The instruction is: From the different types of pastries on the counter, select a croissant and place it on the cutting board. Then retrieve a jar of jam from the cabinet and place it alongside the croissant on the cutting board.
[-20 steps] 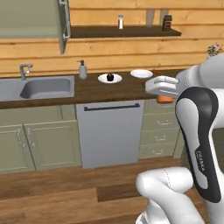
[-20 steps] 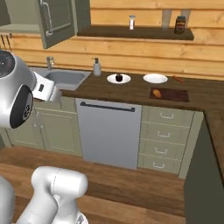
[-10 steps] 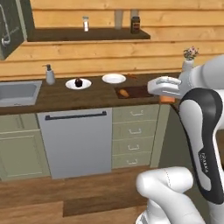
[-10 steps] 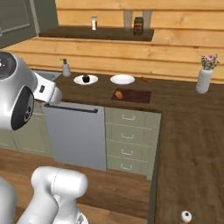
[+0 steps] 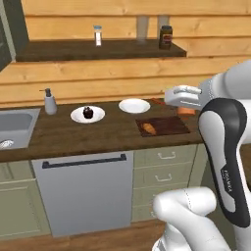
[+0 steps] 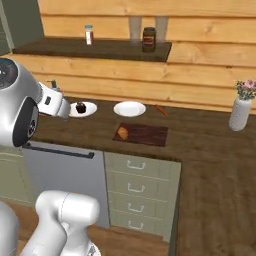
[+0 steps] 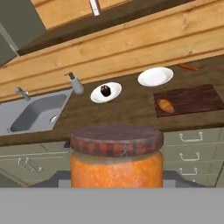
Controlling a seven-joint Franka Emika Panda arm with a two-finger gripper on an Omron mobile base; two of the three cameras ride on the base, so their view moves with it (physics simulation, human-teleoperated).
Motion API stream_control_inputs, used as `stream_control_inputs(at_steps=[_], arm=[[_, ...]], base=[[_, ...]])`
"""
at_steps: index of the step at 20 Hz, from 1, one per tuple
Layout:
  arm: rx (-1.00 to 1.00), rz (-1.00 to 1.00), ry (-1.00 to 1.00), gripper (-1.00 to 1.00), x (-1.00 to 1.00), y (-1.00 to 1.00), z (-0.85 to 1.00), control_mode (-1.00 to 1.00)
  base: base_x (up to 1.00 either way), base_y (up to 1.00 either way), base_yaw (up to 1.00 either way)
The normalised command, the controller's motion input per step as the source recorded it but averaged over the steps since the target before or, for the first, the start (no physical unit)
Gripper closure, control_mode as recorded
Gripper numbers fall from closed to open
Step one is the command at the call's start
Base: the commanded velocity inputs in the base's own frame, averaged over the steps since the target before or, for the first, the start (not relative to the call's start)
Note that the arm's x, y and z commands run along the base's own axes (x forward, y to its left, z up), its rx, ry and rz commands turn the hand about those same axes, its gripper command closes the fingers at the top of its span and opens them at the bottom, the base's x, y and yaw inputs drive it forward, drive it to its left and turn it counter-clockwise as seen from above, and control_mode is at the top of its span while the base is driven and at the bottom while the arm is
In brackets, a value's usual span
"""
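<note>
Whole view has slid sideways since a moment ago, so that's the base driving along the cabinets, not the stuff on top moving; the sink has gone from lower-left centre out to the far left edge of the left base view.

Biggest thing is the counter [image 5: 98, 135], running across the middle of the frame. On it, right of centre, sits the cutting board [image 5: 163, 126] with the croissant [image 5: 148, 129] already lying at its left end, so part one looks done. An empty white plate [image 5: 134, 105] sits just behind the board, and another plate to the left carries the cupcake [image 5: 87, 112]. A thin carrot [image 6: 160, 109] lies behind the board toward the wall.

In the hand view the jar of jam [image 7: 116, 158] sits bottom centre, huge and close, with the gripper [image 7: 116, 181] pinching it; the fingertips themselves are hidden behind the jar. The board shows in the upper right of that view, well away.

For doing this bit well, I'd say keep the jar upright, bring it over the bare right half of the board, lower it until it's sitting flat beside the croissant without nudging it, and only then let go.
</note>
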Motion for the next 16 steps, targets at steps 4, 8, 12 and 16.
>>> stream_control_inputs(at_steps=[4, 8, 12, 16], arm=[[0.0, 0.0, 0.0, 1.0, 0.0, 0.0, 0.0, 1.0], [0.0, 0.0, 0.0, 1.0, 0.0, 0.0, 0.0, 1.0], [0.0, 0.0, 0.0, 1.0, 0.0, 0.0, 0.0, 1.0], [0.0, 0.0, 0.0, 1.0, 0.0, 0.0, 0.0, 1.0]], base=[[0.93, -0.06, 0.05], [0.88, 0.0, 0.08], [0.67, 0.0, 0.13], [0.81, 0.01, 0.03]])
